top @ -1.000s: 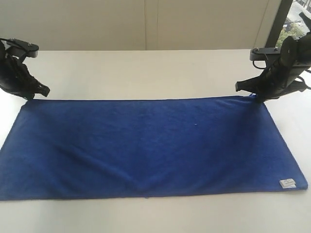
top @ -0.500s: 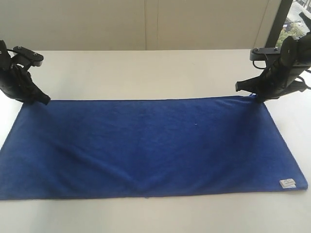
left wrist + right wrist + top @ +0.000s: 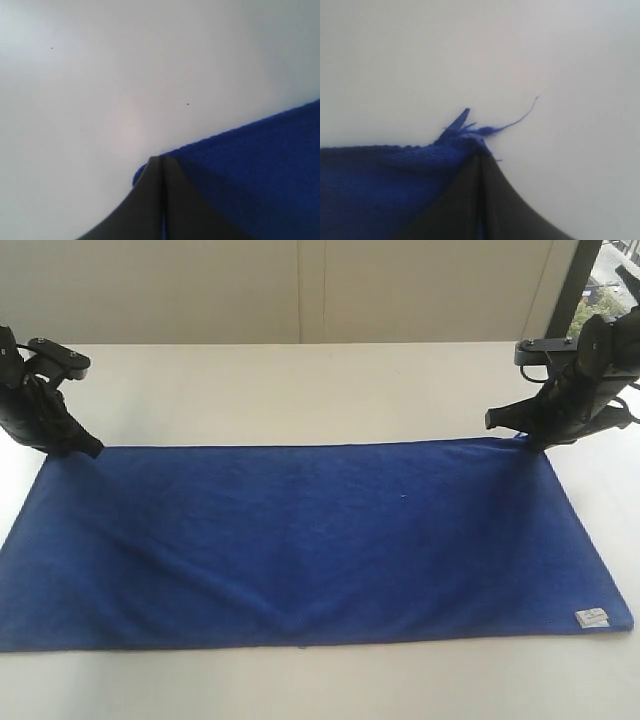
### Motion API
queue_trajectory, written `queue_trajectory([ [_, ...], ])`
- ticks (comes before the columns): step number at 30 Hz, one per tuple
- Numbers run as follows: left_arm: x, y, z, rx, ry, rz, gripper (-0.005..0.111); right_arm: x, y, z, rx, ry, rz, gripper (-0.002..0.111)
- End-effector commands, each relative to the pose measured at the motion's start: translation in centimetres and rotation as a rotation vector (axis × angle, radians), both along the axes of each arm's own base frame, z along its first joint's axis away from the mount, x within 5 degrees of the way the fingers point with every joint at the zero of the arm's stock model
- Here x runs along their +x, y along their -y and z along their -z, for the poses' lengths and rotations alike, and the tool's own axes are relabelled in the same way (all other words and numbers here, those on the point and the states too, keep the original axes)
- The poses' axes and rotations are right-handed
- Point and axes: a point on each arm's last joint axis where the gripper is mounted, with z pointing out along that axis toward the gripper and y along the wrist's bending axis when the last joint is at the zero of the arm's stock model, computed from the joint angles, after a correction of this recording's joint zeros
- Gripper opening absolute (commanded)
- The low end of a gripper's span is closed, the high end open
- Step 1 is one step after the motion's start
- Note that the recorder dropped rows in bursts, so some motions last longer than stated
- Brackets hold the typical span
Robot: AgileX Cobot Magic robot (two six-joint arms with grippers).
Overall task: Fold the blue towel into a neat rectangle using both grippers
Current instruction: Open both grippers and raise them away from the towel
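Note:
The blue towel (image 3: 300,540) lies spread flat on the white table (image 3: 300,390), long side across, with its white label (image 3: 591,618) at the near right corner. My left gripper (image 3: 97,450) is shut, its tips touching the towel's far left corner. In the left wrist view the closed gripper tips (image 3: 161,159) sit on that corner of the towel (image 3: 260,170). My right gripper (image 3: 525,443) is shut too, tips down at the far right corner. The right wrist view shows the closed gripper tips (image 3: 480,156) against the frayed corner of the towel (image 3: 375,185). No cloth clearly shows pinched in either.
A low crease runs through the towel near its front middle (image 3: 285,625). A loose blue thread (image 3: 520,117) trails from the far right corner onto the table. A pale wall (image 3: 300,290) stands behind the table, with a dark window frame (image 3: 570,290) at the back right.
My left gripper has come down and slightly right, onto the towel's far left corner, staying shut. The right gripper and the towel have not moved.

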Motion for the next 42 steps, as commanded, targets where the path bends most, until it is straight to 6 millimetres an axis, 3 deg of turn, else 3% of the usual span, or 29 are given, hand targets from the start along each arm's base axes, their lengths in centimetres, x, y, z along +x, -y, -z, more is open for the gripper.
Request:
queue_trajectory([
  [1, 0.0, -0.1, -1.6, -0.022, 0.048, -0.034, 0.000, 0.0, 0.8, 0.2, -0.023, -0.014, 0.008, 0.000],
  [8, -0.3, -0.1, -4.9, -0.026, 0.130, -0.034, 0.000, -0.1, 2.3, 0.1, -0.024, -0.008, 0.074, 0.000],
  [15, -1.1, -0.1, -6.7, -0.066, 0.126, -0.108, 0.000, 0.0, 2.7, 0.0, -0.024, 0.004, 0.081, 0.000],
  [18, -1.7, -0.1, -7.9, -0.093, 0.126, -0.157, 0.000, -0.1, 2.5, -1.8, 0.014, 0.043, 0.108, 0.000],
  [21, -3.0, -0.2, -9.7, -0.102, 0.086, -0.193, 0.000, -0.6, 2.3, -5.2, 0.047, 0.083, 0.130, 0.000],
  [27, -7.2, -0.4, -14.7, -0.145, -0.006, -0.319, 0.000, -3.8, 2.1, -11.6, 0.034, 0.065, 0.112, 0.000],
  [31, -10.8, -0.5, -18.3, -0.141, -0.040, -0.328, 0.000, -6.9, 1.9, -14.4, 0.034, 0.045, 0.114, 0.000],
  [37, -17.5, -0.2, -23.4, -0.183, 0.004, -0.299, 0.000, -12.1, 1.4, -16.2, 0.043, 0.035, 0.115, 0.000],
  [42, -24.2, -0.1, -24.4, -0.229, 0.067, -0.287, 0.000, -16.4, 1.0, -17.3, 0.056, 0.087, 0.116, 0.000],
])
